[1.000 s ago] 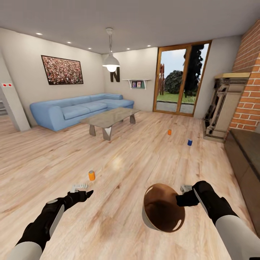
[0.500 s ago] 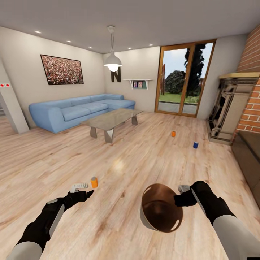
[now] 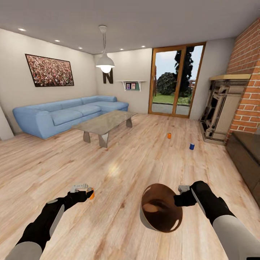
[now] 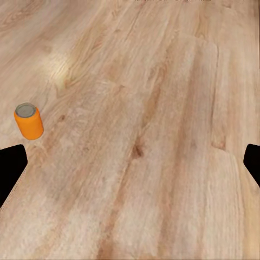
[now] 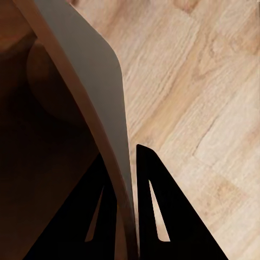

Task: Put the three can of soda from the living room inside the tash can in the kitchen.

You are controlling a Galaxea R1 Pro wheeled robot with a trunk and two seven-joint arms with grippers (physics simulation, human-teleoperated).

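Three cans are sitting on the wood floor: nearest orange can (image 3: 92, 195) at lower left, just beyond the left gripper (image 3: 83, 191); second orange can (image 3: 169, 135) and blue can (image 3: 192, 146) well apart from it, right of centre near the fireplace (image 3: 220, 108). Right gripper (image 5: 125, 201) is pinching the trash can (image 3: 159, 209) by its wall — bin is hanging at lower centre, mouth tilted toward camera. Left fingers (image 4: 12, 169) are spread wide, empty. Step in hand, by my read: approaching the first can. Next move calls for centring the jaws on it and closing.
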